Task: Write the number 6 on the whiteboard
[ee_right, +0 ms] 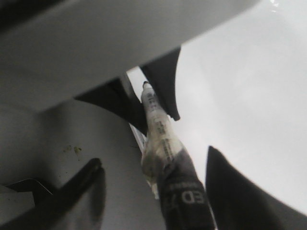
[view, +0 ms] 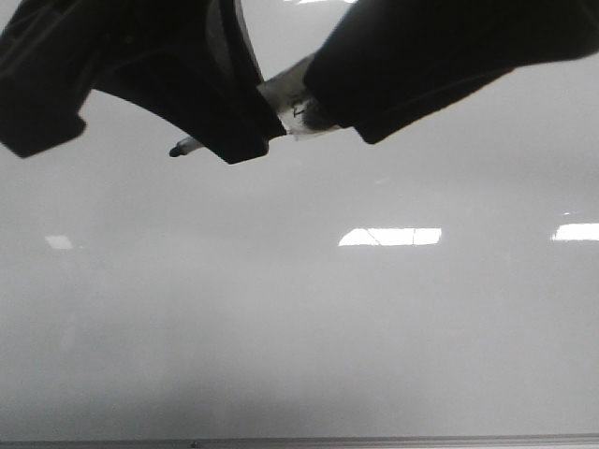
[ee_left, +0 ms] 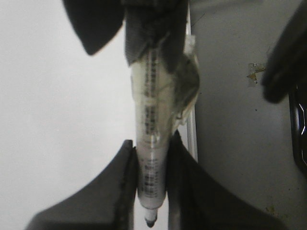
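The whiteboard (view: 299, 327) fills the front view, glossy and pale grey; no black stroke shows on it, so the number 6 is not in view. My left gripper (view: 234, 131) is shut on a clear-barrelled marker (view: 285, 103) whose black tip (view: 174, 150) points left, just over the board. In the left wrist view the left gripper (ee_left: 151, 141) pinches the marker (ee_left: 152, 158) just behind its tip. My right gripper (ee_right: 154, 155) is open, its fingers (ee_right: 225, 187) spread on either side of the marker's dark rear end (ee_right: 184, 196) without touching it.
Bright rectangular light reflections (view: 388, 237) lie on the board. Its thin dark bottom edge (view: 374, 441) runs along the front. A grey table surface (ee_left: 230, 143) with a small stain (ee_left: 254, 70) lies beside the board's side edge (ee_left: 193, 129).
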Controlling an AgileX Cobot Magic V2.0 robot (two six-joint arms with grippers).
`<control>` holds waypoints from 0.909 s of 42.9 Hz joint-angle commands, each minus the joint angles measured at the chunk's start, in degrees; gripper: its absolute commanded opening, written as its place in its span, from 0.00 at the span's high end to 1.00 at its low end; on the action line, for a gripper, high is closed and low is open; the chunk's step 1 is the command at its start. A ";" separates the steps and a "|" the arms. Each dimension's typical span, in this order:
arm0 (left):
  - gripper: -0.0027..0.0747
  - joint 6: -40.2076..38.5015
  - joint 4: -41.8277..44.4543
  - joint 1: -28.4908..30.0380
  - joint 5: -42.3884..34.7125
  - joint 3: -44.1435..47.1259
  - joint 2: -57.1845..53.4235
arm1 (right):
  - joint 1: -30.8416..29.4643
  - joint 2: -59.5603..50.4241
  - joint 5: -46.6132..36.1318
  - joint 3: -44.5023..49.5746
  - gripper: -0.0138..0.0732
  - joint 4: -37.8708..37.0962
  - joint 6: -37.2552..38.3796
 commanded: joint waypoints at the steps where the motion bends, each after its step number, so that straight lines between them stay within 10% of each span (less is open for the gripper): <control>1: 0.99 0.04 -1.35 -0.44 -3.71 -1.89 -1.86 | 0.10 -0.43 -4.52 -2.11 0.49 0.24 -0.47; 14: 0.99 -0.08 -2.50 -0.44 -3.71 -1.62 -1.86 | 0.10 -0.43 -5.70 -2.11 0.93 0.24 -0.47; 20: 0.87 -0.08 -3.13 -0.44 -4.38 -1.62 -1.86 | -0.26 -0.43 -5.52 -2.11 0.91 -0.38 -0.47; 30: 0.27 -0.16 -4.22 -0.44 -6.75 -1.62 -1.86 | -4.38 -2.48 -1.98 -1.93 0.91 -0.92 -0.47; 39: 0.31 -0.16 -4.31 -0.44 -6.75 -1.62 -1.76 | -13.35 -9.28 -0.82 2.43 0.91 -0.96 -0.47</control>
